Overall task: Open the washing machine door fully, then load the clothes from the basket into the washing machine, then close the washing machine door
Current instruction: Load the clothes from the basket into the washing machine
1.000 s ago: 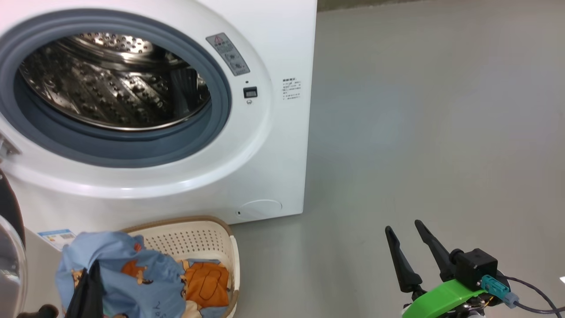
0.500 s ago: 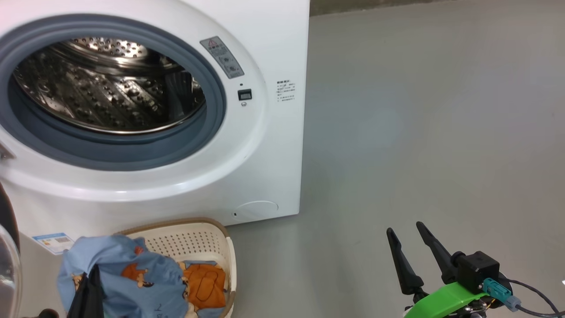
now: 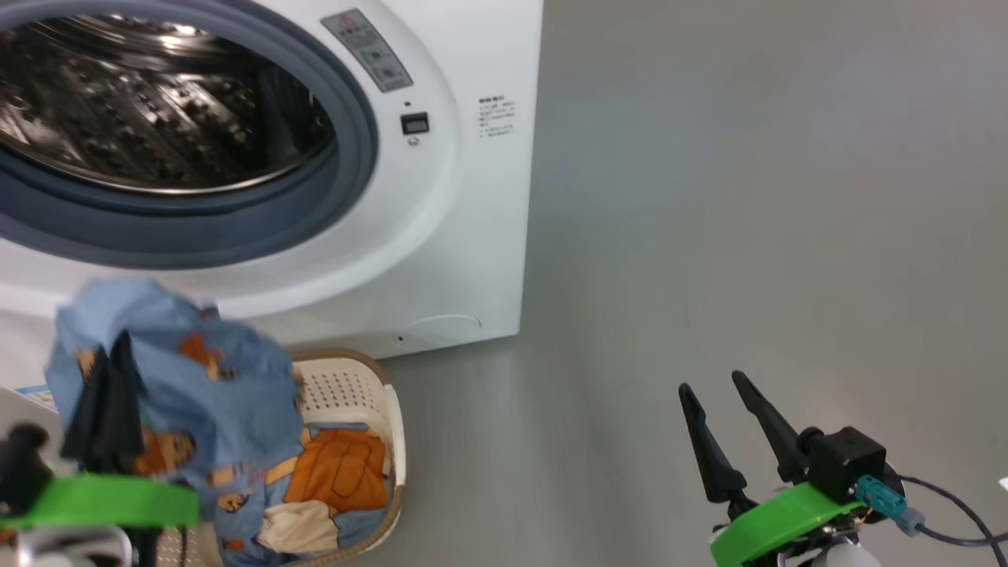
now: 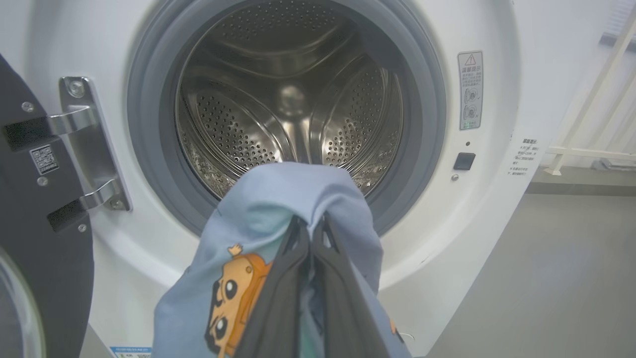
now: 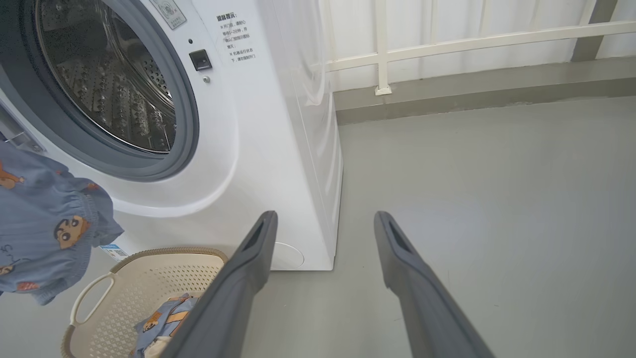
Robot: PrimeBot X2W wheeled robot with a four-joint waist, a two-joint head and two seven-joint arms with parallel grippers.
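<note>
My left gripper (image 4: 310, 226), clamped on a blue garment (image 3: 236, 378), has risen from the basket (image 3: 346, 386) toward the washing machine (image 3: 472, 236); door (image 4: 30, 238) swung aside, right gripper (image 3: 710, 382) spread.

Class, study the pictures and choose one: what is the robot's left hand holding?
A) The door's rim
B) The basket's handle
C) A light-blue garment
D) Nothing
C: the left hand is shut on a light-blue garment, held up in front of the washing machine.
</note>
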